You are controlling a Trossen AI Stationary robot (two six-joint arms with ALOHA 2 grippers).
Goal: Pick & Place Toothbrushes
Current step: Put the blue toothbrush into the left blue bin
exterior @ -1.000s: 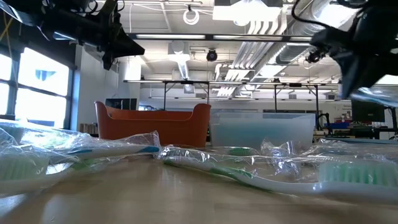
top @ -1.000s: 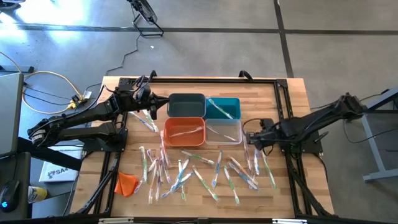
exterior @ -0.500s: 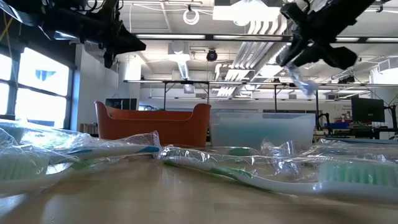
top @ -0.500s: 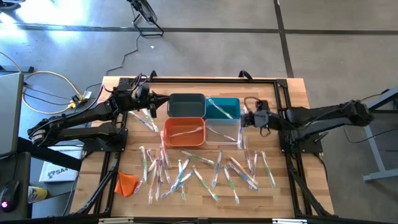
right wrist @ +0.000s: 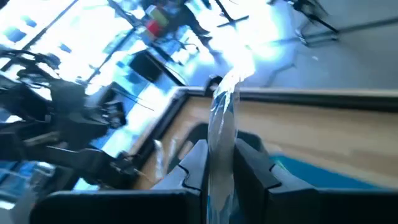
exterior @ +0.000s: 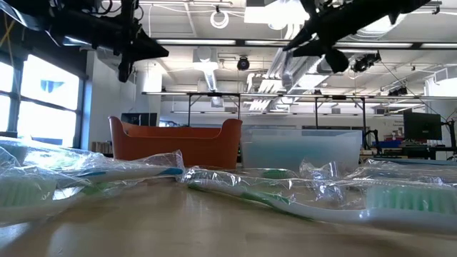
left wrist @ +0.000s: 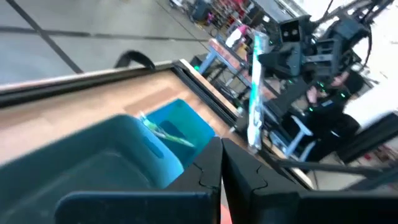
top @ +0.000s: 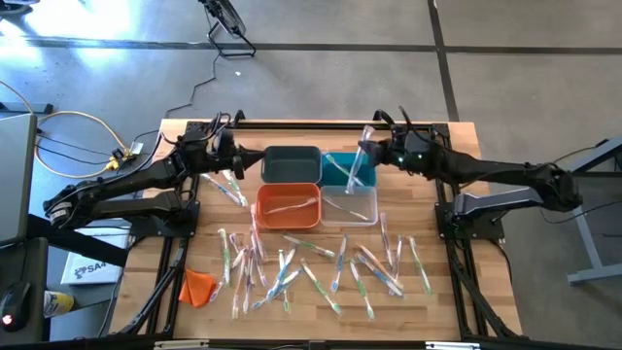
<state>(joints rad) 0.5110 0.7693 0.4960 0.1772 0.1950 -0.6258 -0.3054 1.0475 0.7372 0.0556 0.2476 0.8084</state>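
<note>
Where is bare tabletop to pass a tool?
Bare wood lies right of the teal bin and clear bin, and between the orange cloth and left arm. The loose toothbrushes crowd the near middle.

Two dark, near-black jointed arms, left arm at frame left, right arm at frame right. Thin black cables loop along upper links. Grey base segments. Fingers matte black, angular, flat-faced.

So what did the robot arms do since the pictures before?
The right gripper carried its wrapped toothbrush from beside the clear bin up over the teal bin, fingers shut on it. The left gripper stayed beside the grey bin; the loose toothbrushes didn't move.
</note>
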